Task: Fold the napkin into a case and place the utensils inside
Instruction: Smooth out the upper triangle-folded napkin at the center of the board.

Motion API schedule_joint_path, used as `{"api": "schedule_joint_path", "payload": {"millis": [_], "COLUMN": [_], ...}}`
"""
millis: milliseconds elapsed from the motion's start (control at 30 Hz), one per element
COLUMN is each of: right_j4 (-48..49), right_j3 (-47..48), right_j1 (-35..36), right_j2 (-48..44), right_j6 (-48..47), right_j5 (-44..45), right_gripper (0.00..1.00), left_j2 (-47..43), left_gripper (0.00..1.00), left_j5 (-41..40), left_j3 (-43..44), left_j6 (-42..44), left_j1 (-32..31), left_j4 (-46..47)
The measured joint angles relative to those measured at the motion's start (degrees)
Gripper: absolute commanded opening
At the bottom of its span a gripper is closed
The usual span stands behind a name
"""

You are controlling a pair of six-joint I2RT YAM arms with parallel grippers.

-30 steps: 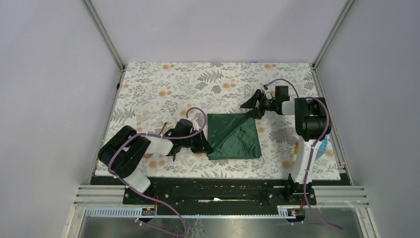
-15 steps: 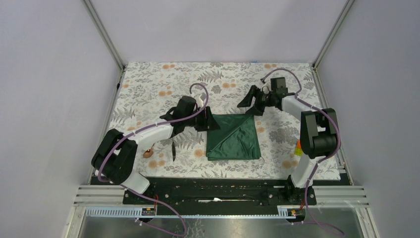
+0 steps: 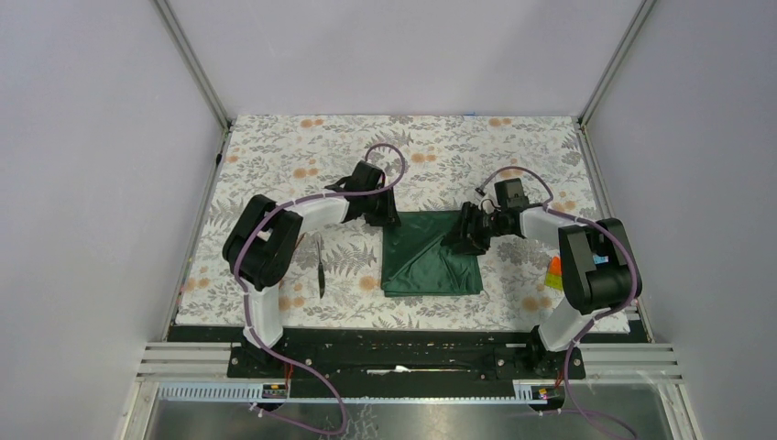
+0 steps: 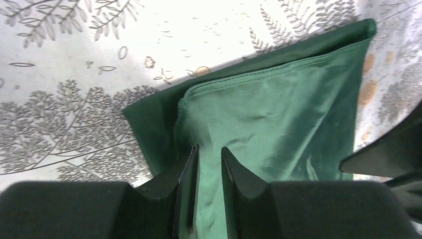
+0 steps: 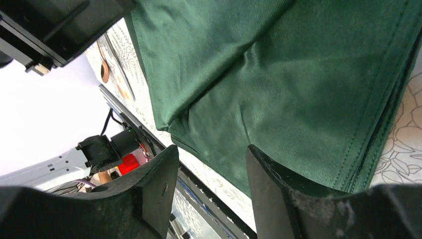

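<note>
Right gripper (image 3: 461, 238) and left gripper (image 3: 377, 211) both meet your napkin (image 3: 431, 266), which lies folded flat on the floral desk (image 3: 293, 156). Nearest you, the black knife (image 3: 321, 272) rests on the desk left of the napkin, apart from it and outside its folds. Small bright blocks (image 3: 554, 272) sit off to the napkin's right. A diagonal fold crosses the cloth's top layer. At the right edge, your right gripper hangs over the napkin with its fingers (image 5: 159, 189) about half open above the cloth. Farther back, at the far left corner, your left gripper shows only a narrow gap with green cloth in it; you cannot tell whether it pinches a layer.
</note>
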Motion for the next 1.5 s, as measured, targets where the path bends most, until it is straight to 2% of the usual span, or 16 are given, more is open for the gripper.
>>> {"api": "schedule_joint_path", "payload": {"millis": [200,300,567,933,1167,1500], "right_j4": [0.15,0.28,0.63,1.07,1.90,3.72], "right_j3": [-1.88,-1.95,-2.14,-2.40,-1.60,8.07], "right_j1": [0.00,0.02,0.00,0.00,0.00,0.00], "right_j2": [-0.57,-0.57,-0.57,-0.52,0.76,3.34], "right_j6": [-0.74,-0.94,-1.36,-1.36,-0.83,1.81], "right_j5": [-0.28,-0.35,-0.39,-0.42,-0.87,-1.33], "right_gripper": [0.57,0.56,0.55,0.54,0.54,0.54], "left_j2": [0.22,0.59,4.20,5.44,3.23,0.63], "left_gripper": [0.36,0.37,0.30,0.09,0.03,0.02], "left_j5": [-2.43,-2.56,-2.29,-2.54,-2.84,-3.17], "left_j3": [1.33,2.25,5.14,6.08,2.12,-1.53], "left_j6": [2.25,2.73,3.06,3.19,2.23,0.81], "left_j1": [0.52,1.29,3.04,3.02,3.02,3.02], "left_j4": [-2.05,-2.47,-2.49,-1.66,0.87,2.78]}}
